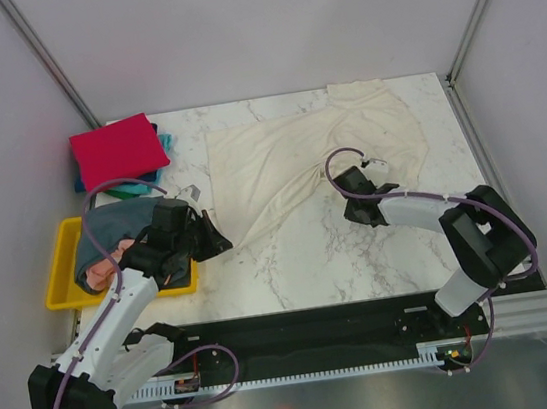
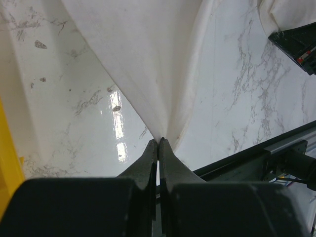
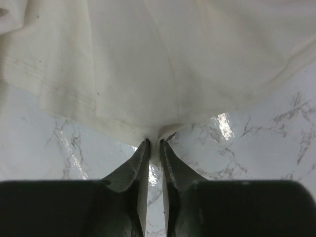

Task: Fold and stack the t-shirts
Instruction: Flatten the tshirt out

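Tray: the yellow tray [image 1: 57,268] at the near left holds the grey-blue t-shirt [image 1: 115,225] and pink t-shirt [image 1: 96,273].
Cream-white t-shirt [image 1: 287,152]: lies across the middle and far table.
Left gripper [image 2: 159,140]: raised beside the tray, pinching the cream-white t-shirt's near corner.
Right gripper [image 3: 154,142]: low, pinching its near edge.

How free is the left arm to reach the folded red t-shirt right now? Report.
Probably not yet: the left end effector is shut on the cream-white t-shirt, so it must release first. Otherwise the way looks free: the red t-shirt lies uncovered beyond the yellow tray.
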### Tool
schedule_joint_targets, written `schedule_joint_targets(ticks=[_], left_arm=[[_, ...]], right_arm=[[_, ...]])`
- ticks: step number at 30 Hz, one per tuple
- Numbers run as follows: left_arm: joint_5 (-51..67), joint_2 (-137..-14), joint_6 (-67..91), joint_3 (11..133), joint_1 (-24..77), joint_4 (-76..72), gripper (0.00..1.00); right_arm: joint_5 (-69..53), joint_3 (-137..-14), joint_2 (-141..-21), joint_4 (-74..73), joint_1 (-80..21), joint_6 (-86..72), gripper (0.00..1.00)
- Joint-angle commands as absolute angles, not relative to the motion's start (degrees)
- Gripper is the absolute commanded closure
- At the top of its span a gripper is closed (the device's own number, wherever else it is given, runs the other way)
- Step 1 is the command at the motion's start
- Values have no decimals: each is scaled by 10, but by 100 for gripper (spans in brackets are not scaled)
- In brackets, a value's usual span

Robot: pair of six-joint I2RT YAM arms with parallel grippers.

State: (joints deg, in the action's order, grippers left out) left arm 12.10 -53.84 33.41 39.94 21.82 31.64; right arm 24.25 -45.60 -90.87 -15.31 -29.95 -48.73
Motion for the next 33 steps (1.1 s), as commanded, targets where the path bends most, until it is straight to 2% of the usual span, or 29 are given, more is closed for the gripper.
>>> schedule_joint_targets(ticks=[1,4,9,11,12,17,20,29,33], left_arm=[[120,-537,320,399,216,313,98],[119,-536,321,398,217,313,98],[117,-530,318,400,216,313,98],[121,-525,313,403,216,314,98],[127,-518,310,405,216,315,98],[163,-485,323,410,216,332,98],[182,-457,339,410,216,347,98],[215,-374,350,411,218,433,98],[181,-357,343,430,218,499,98]], right_arm=[[232,-447,-935,-157,-297,-491,81],[223,-434,-928,-145,-297,-486,100],[235,-432,-862,-184,-297,-475,100],[250,-439,-793,-244,-297,-483,100],[286,-447,-735,-324,-298,-495,100],[327,-473,-532,-469,-294,-526,100],[324,-483,-452,-539,-294,-556,100],[373,-523,-263,-719,-294,-631,100],[405,-573,-240,-760,-294,-635,100]])
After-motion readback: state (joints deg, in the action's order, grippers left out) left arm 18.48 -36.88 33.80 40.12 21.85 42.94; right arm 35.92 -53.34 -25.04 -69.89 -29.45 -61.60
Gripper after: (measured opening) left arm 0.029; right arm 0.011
